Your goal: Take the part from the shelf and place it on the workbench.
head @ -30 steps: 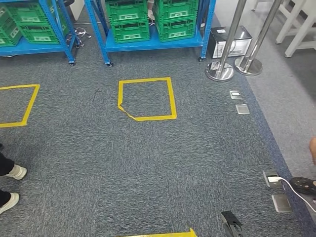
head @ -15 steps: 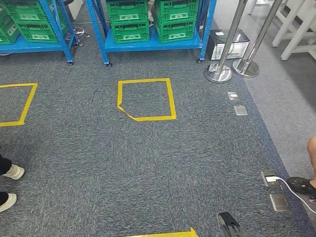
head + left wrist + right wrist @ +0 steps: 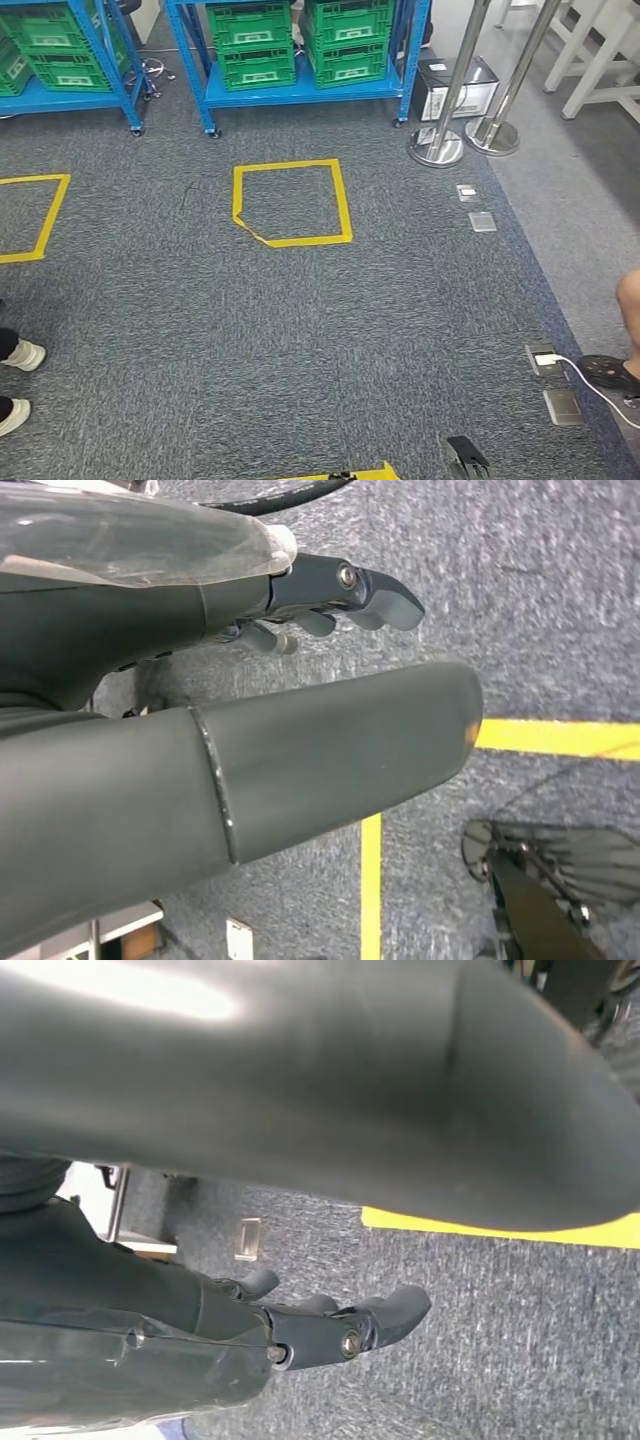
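Note:
Two blue shelves stand at the far side of the grey carpet. The nearer shelf carries green crates on its lowest board; the other shelf is further left, also with green crates. What lies in the crates is hidden. My left hand hangs over the carpet, fingers stretched out apart from the thumb, holding nothing. My right hand hangs the same way, with its fingers apart from the thumb and nothing in them.
A yellow tape square marks the carpet before the shelf, another lies at the left, and a tape strip is close below. Chrome posts and a black box stand at the right. Floor sockets, a person's shoes and a sandalled foot flank the way.
The whole picture has slid a little to the left, so the camera has moved. Shelves, tape marks and posts keep their places on the floor. Both hands still hang with nothing in them.

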`<action>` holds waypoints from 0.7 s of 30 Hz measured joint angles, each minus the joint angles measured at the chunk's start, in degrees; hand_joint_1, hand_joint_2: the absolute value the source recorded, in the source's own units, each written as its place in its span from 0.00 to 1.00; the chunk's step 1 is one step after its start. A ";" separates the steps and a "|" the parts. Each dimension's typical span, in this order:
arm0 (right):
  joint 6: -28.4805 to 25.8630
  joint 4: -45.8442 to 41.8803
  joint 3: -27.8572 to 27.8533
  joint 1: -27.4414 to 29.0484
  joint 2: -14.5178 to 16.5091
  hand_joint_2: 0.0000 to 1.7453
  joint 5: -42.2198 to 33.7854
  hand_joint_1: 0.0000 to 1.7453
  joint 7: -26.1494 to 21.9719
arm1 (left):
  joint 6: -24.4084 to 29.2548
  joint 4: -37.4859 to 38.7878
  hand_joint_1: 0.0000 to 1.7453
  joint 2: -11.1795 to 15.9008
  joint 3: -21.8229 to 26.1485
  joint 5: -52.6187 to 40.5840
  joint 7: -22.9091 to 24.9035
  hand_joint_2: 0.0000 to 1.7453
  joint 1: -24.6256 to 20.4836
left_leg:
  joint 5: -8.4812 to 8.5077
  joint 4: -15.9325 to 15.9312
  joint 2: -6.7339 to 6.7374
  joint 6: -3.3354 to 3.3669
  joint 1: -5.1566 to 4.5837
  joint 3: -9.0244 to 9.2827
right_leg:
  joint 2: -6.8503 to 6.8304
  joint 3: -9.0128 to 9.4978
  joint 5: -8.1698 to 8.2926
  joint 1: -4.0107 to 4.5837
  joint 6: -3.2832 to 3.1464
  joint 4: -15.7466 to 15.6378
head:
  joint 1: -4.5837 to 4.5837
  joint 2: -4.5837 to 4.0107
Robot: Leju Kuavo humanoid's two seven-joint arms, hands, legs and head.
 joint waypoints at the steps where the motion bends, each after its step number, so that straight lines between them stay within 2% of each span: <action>1: 0.02 -0.01 0.00 -0.03 0.06 0.00 0.00 0.00 -0.01 | -0.01 0.03 0.00 0.12 0.00 0.02 0.01 0.00 -0.01 | -0.44 0.47 0.28 -0.59 0.08 0.08 | -0.80 1.80 1.56 -0.08 0.43 -3.80 | 0.20 0.00; 2: 0.04 -0.01 0.00 -0.11 0.14 0.00 0.00 0.00 -0.03 | -0.02 0.05 0.00 0.23 0.00 0.03 0.01 0.00 -0.03 | -0.88 1.06 0.53 -1.15 0.12 0.04 | -1.24 3.17 2.56 -0.13 0.43 -6.74 | 0.36 0.00; 3: 0.06 -0.01 -0.01 -0.19 0.21 0.00 0.00 0.00 -0.04 | -0.02 0.08 0.00 0.32 0.00 0.03 0.02 0.00 -0.10 | -1.22 1.53 0.77 -1.65 0.09 -0.03 | -1.43 3.81 2.82 -0.04 0.18 -8.35 | 0.32 0.00; 6: 0.06 0.00 -0.02 -0.20 0.31 0.00 0.00 0.00 -0.04 | -0.02 0.11 0.00 0.27 0.00 0.05 0.02 0.00 -0.27 | -1.59 1.86 1.19 -2.55 0.36 0.02 | -0.25 3.51 2.45 0.44 -1.61 -8.50 | -0.53 0.00; 7: 0.06 0.00 -0.02 -0.18 0.31 0.00 0.00 0.00 -0.03 | -0.02 0.11 0.00 0.22 0.00 0.05 0.02 0.00 -0.28 | -2.19 2.53 0.71 -2.74 0.54 -0.20 | 0.14 3.47 2.51 0.53 -2.05 -8.51 | -0.77 0.00; 8: 0.06 0.00 -0.02 -0.19 0.31 0.00 0.00 0.00 -0.04 | -0.02 0.11 0.00 0.19 0.00 0.05 0.02 0.00 -0.27 | -3.43 4.35 -0.01 -2.86 0.67 -0.99 | 0.53 3.44 2.59 0.58 -2.43 -8.57 | -0.98 0.00; 9: 0.06 0.00 -0.02 -0.23 0.31 0.00 0.00 0.00 -0.05 | -0.02 0.11 0.00 0.17 0.00 0.06 0.02 0.00 -0.24 | -5.25 7.56 -0.94 -2.88 0.71 -2.49 | 0.90 3.41 2.65 0.68 -2.77 -8.61 | -1.23 0.00; 11: 0.06 0.00 -0.02 -0.28 0.31 0.00 0.00 0.00 -0.08 | -0.02 0.11 0.00 0.16 0.00 0.06 0.02 0.00 -0.13 | -8.99 16.15 -2.04 -2.60 0.53 -6.84 | 1.70 3.30 2.66 1.08 -3.22 -8.61 | -1.62 0.00; 12: 0.05 0.00 -0.02 -0.27 0.31 0.00 0.00 0.00 -0.08 | -0.02 0.11 0.00 0.16 0.00 0.06 0.02 0.00 -0.04 | -9.80 19.38 -2.22 -2.33 0.37 -8.65 | 2.21 3.29 2.65 1.33 -3.38 -8.61 | -1.71 0.00; 13: 0.00 0.00 -0.02 -0.26 0.31 0.00 0.00 0.00 -0.10 | -0.02 0.11 0.00 0.15 0.00 0.07 0.02 0.00 0.03 | -9.40 20.44 -2.34 -1.94 0.16 -9.51 | 2.79 3.33 2.64 1.55 -3.48 -8.60 | -1.73 0.00; 14: -0.14 0.00 -0.02 -0.26 0.31 0.00 0.00 0.00 -0.17 | -0.03 0.11 0.00 0.15 0.00 0.10 0.02 0.00 0.09 | -7.83 19.05 -2.51 -1.43 -0.13 -9.23 | 3.34 3.41 2.64 1.71 -3.55 -8.60 | -1.72 0.00; 16: -0.52 -0.01 -0.02 -0.28 0.33 0.00 0.01 0.00 -0.51 | -0.04 0.11 0.00 0.21 0.00 0.17 0.02 0.00 0.08 | -3.12 11.19 -3.18 -0.23 -0.91 -6.08 | 4.18 3.64 2.61 1.83 -3.62 -8.63 | -1.77 0.00; 17: -0.70 -0.01 0.00 -0.29 0.35 0.00 0.03 0.00 -0.67 | -0.04 0.13 0.00 0.28 0.00 0.21 0.02 0.00 -0.03 | -1.44 7.25 -3.52 0.21 -1.28 -4.48 | 4.50 3.69 2.56 1.92 -3.61 -8.60 | -1.81 0.00; 18: -0.82 -0.02 0.03 -0.27 0.38 0.00 0.05 0.00 -0.78 | -0.04 0.14 0.00 0.35 0.00 0.24 0.03 0.00 -0.17 | -0.50 4.60 -3.75 0.46 -1.57 -3.42 | 4.74 3.68 2.53 1.96 -3.56 -8.61 | -1.85 0.00; 19: -0.93 -0.02 0.10 -0.24 0.41 0.00 0.11 0.00 -0.81 | -0.04 0.16 0.00 0.40 0.00 0.27 0.04 0.00 -0.34 | -0.24 3.28 -3.87 0.57 -1.77 -2.97 | 4.96 3.62 2.51 1.97 -3.44 -8.66 | -1.87 0.00; 21: -1.07 -0.01 0.25 -0.17 0.42 0.00 0.21 0.00 -0.81 | -0.04 0.17 0.00 0.39 0.00 0.30 0.06 0.00 -0.57 | -0.05 2.57 -3.66 0.64 -1.76 -2.78 | 5.16 3.59 2.53 1.98 -3.01 -8.83 | -1.85 0.00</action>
